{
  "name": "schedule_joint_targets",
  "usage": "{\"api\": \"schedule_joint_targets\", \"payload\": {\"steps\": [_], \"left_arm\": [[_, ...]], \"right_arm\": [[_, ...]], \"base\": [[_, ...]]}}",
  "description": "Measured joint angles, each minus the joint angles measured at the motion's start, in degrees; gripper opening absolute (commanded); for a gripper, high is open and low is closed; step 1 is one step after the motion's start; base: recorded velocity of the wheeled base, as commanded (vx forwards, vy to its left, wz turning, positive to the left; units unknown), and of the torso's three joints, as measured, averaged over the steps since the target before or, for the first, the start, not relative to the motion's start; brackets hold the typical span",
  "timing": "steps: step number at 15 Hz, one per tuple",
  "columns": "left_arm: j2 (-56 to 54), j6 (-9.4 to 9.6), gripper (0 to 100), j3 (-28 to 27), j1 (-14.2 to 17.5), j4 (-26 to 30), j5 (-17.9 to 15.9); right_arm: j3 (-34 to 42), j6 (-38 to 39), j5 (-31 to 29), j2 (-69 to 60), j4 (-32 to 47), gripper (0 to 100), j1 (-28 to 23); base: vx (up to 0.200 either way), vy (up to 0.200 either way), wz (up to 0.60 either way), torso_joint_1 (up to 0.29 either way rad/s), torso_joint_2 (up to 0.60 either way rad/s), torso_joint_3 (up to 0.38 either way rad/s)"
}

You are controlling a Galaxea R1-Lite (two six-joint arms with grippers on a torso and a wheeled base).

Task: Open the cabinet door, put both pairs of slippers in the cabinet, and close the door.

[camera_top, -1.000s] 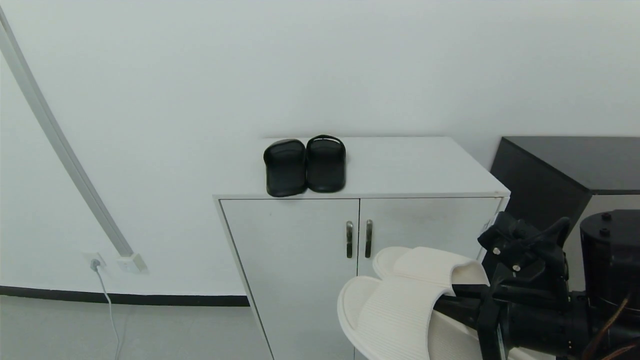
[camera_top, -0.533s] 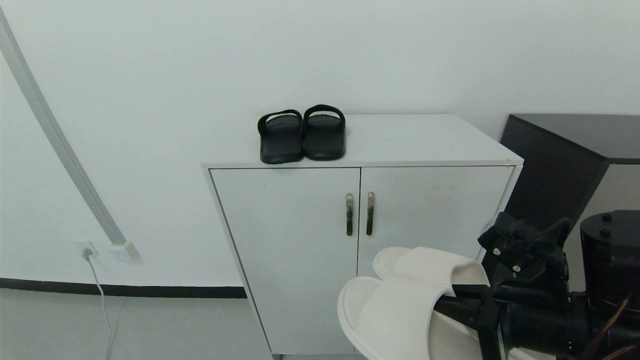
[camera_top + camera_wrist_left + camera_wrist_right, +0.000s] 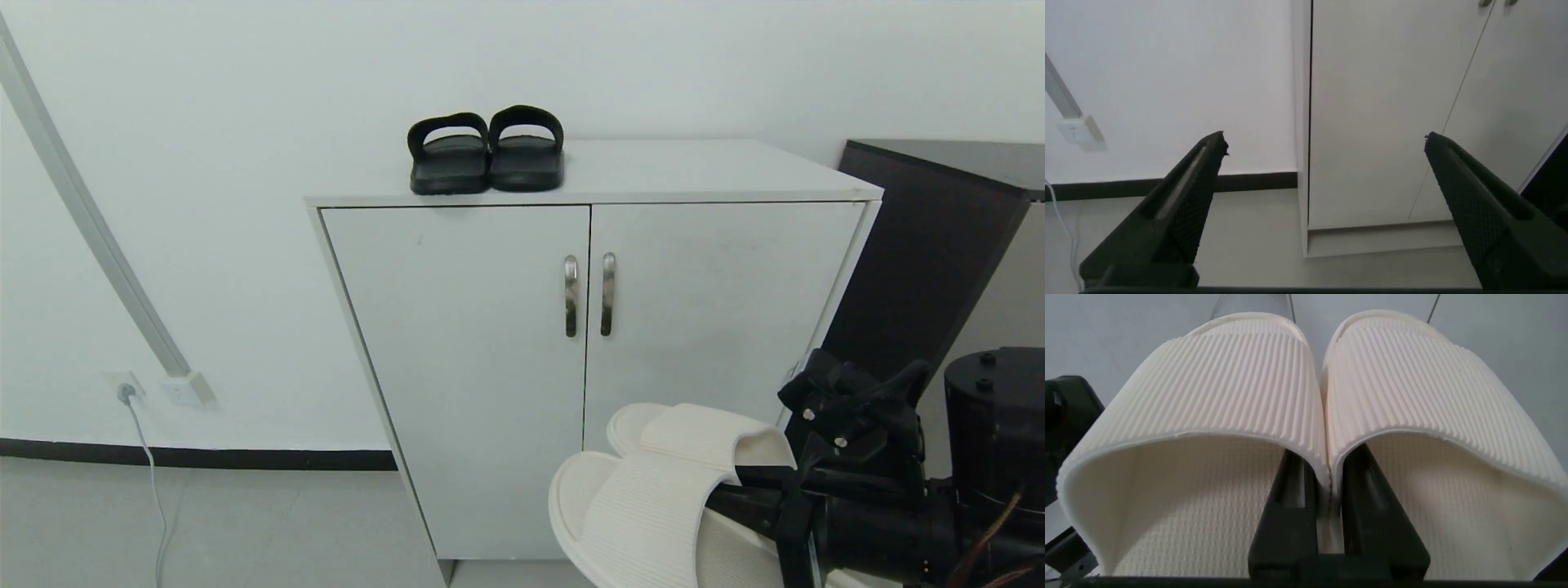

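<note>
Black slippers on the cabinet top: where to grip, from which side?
Probably pinch the inner strap walls where the black slippers touch, one finger in each opening. Come from the front: both arches open toward the robot, near the front edge of the cabinet top. The right gripper holds the white slippers that way.

- We see the white slippers [image 3: 1233, 384] lying side by side, inner edges touching, with their open ends facing us.
- Each has a ribbed strap arching over a textured insole.
- Our right gripper [image 3: 1327, 478] has one black finger [image 3: 1290, 506] reaching inside each slipper.
- The two fingers pinch the slippers' adjoining strap walls together between them.
</note>
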Motion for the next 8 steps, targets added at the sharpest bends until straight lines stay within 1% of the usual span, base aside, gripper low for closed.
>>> {"api": "schedule_joint_targets", "payload": {"steps": [3, 8], "left_arm": [[0.0, 0.02, 100, 0.0, 0.0, 0.1, 0.0], [0.1, 0.02, 100, -0.1, 0.0, 0.1, 0.0]], "right_arm": [[0.5, -0.4, 0.0, 0.2, -0.1, 0, 0.1], [1.0, -0.6, 0.0, 0.3, -1.0, 0, 0.7]], "base": [[0.0, 0.0, 0.0, -0.028, 0.41, 0.369], [0.0, 0.0, 0.0, -0.001, 0.02, 0.011]]}}
